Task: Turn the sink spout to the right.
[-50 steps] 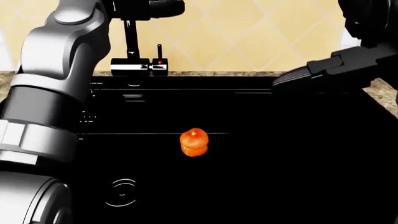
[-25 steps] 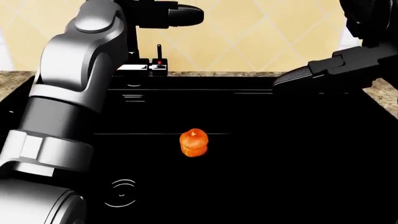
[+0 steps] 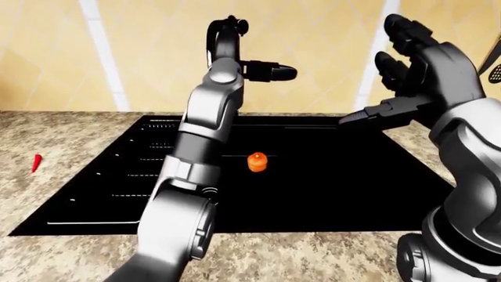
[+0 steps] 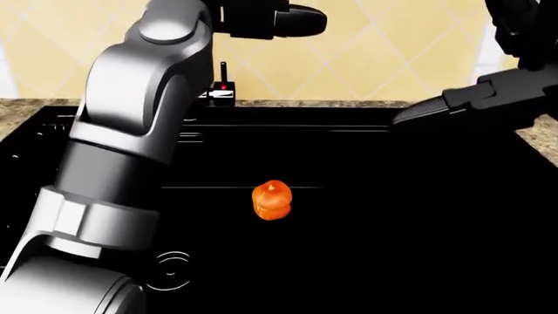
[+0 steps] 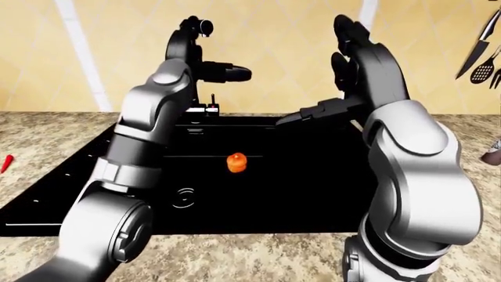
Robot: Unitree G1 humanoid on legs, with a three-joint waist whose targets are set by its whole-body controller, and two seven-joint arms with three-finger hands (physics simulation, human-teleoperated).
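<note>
The black sink spout (image 3: pixel 221 28) arches up against the yellow tiled wall; its stem is hidden behind my left arm. Its base and small lever with a red dot (image 4: pixel 223 88) stand on the sink's top rim. My left hand (image 3: pixel 283 72) is at spout height just right of the arch, its dark fingers stretched out to the right; contact with the spout is hidden. My right hand (image 3: pixel 382 77) is open and empty, held above the sink's right side with fingers up and thumb pointing left.
The black sink basin (image 3: pixel 352 194) fills the middle, with an orange round object (image 4: pixel 272 199) and a drain ring (image 4: pixel 170 269) in it. Speckled stone counter (image 3: pixel 63 141) surrounds it. A small red item (image 3: pixel 36 163) lies at left. Utensils (image 5: pixel 486 53) hang at top right.
My left arm and hand have swung to the right across the head view and now cover the spout's stem. The right hand shifted slightly right. The orange object has not moved.
</note>
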